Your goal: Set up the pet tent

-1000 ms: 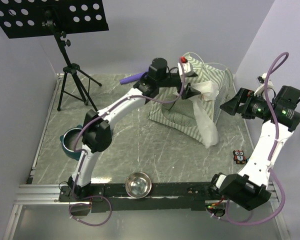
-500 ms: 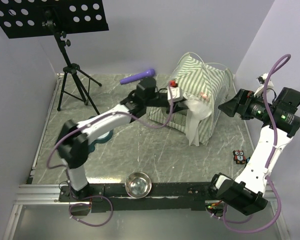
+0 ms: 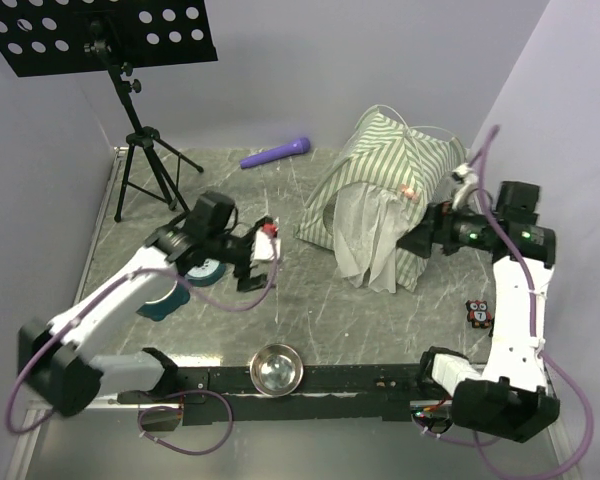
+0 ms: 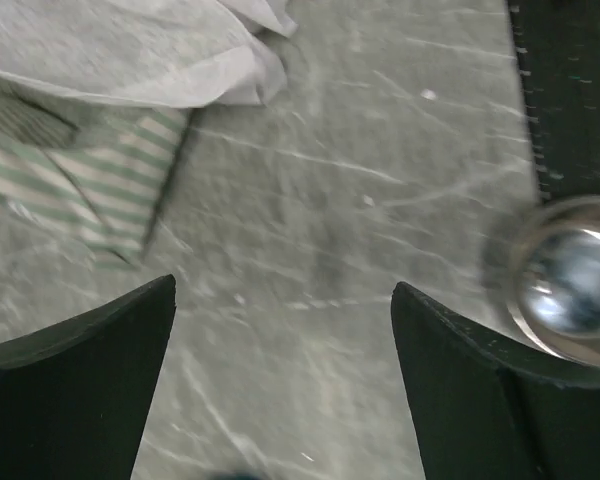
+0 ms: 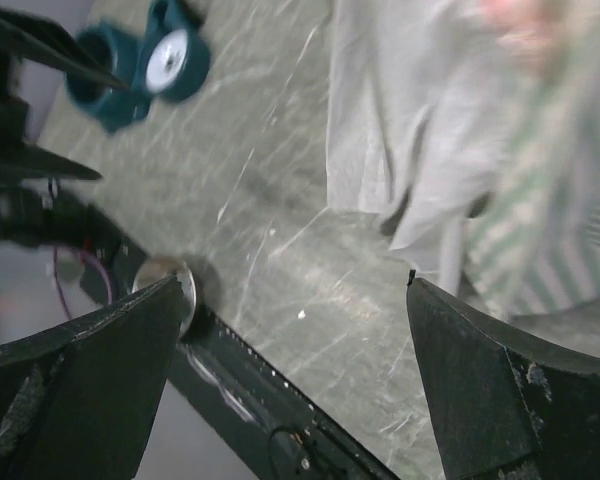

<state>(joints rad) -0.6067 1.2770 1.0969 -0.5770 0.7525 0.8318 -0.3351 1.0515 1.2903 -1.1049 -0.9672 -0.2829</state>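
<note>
Standing on the tabletop (image 3: 300, 310), the pet tent (image 3: 395, 160) shows its striped roof, with a sheer white panel (image 3: 365, 235) hanging over its front. The right tool (image 5: 292, 295) is close by the tent's right side, spread wide and gripping nothing. The left tool (image 4: 282, 315) hovers well apart on the tent's left, likewise released, with the steel bowl (image 3: 277, 369) nearer the arms' bases than the tent.

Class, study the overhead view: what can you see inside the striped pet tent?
Only a dark, shadowed gap shows at the front of the pet tent, left of the hanging white mesh panel. The mesh and striped roof cover the rest, so any contents cannot be seen.
</note>
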